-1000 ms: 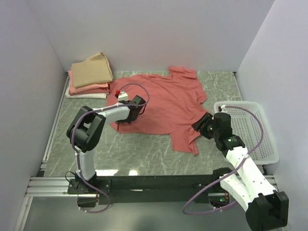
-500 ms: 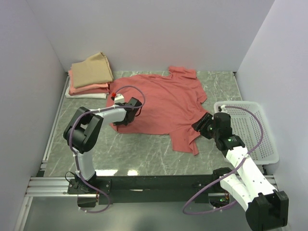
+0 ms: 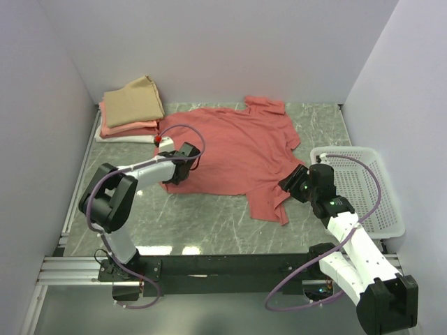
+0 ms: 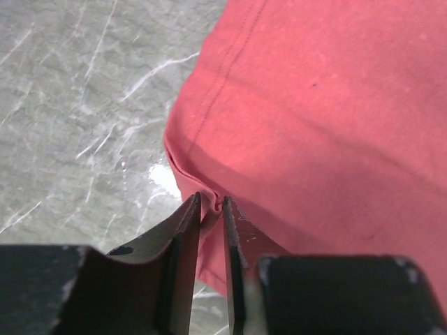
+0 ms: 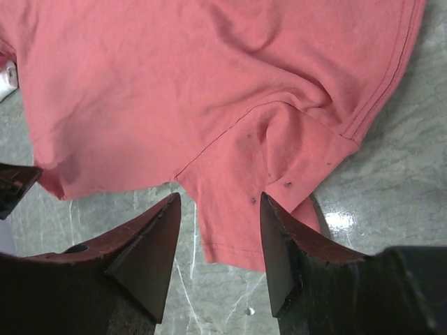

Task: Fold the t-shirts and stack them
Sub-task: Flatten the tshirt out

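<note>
A salmon-red t-shirt (image 3: 237, 150) lies spread out on the marble table, somewhat rumpled. My left gripper (image 3: 174, 174) is at its near left edge. In the left wrist view the jaws (image 4: 211, 202) are closing on a small fold of the red t-shirt's hem (image 4: 321, 105). My right gripper (image 3: 292, 183) hovers open over the shirt's near right sleeve (image 5: 237, 209), with nothing between its fingers. At the back left is a stack of folded t-shirts: tan (image 3: 136, 98) on top, salmon-pink (image 3: 126, 128) under it, white (image 3: 122, 137) at the bottom.
A white perforated basket (image 3: 370, 195) stands at the right edge, beside my right arm. White walls close off the back and both sides. Bare marble table (image 3: 202, 216) shows in front of the shirt.
My left gripper slid left along the shirt to its near left edge and its jaws began closing on the hem. The right arm and the shirt stayed put.
</note>
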You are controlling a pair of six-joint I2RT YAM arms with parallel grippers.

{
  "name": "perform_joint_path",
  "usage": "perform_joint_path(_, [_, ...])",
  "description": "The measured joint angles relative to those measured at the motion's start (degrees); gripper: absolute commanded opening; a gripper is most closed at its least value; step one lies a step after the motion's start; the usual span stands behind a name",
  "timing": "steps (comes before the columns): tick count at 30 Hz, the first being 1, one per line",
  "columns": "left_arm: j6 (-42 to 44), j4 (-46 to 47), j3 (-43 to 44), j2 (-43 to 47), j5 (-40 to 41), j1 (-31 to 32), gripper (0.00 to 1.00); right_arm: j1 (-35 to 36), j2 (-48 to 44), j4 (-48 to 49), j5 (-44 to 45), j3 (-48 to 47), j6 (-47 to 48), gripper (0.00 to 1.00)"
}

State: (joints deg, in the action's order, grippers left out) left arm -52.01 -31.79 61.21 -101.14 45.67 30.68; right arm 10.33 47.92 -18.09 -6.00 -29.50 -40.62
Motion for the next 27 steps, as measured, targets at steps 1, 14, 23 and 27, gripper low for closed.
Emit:
perform_joint_path(1, [0.0,0.1,-0.7,0.8,0.0,-0.1,0.23,0.0,0.0,0.0,0.2,0.0,0.0,0.56])
perform_joint_path(14, [-1.3,4.9,-13.7,12.4,-3.0,-3.5,0.01,0.0,0.0,-4.0,4.7,0.0,1.1,0.59])
perform_joint_path(23, [-0.9,9.1,-18.1,20.9,-8.7,-9.0,0.01,0.0,1.2,-7.2,7.3,0.0,0.8,0.56])
perform_joint_path(27, [-0.1,11.2,-19.0,22.0,-11.3,-11.8,0.01,0.0,3.5,-5.6,6.8,1.7,-0.5,0.55])
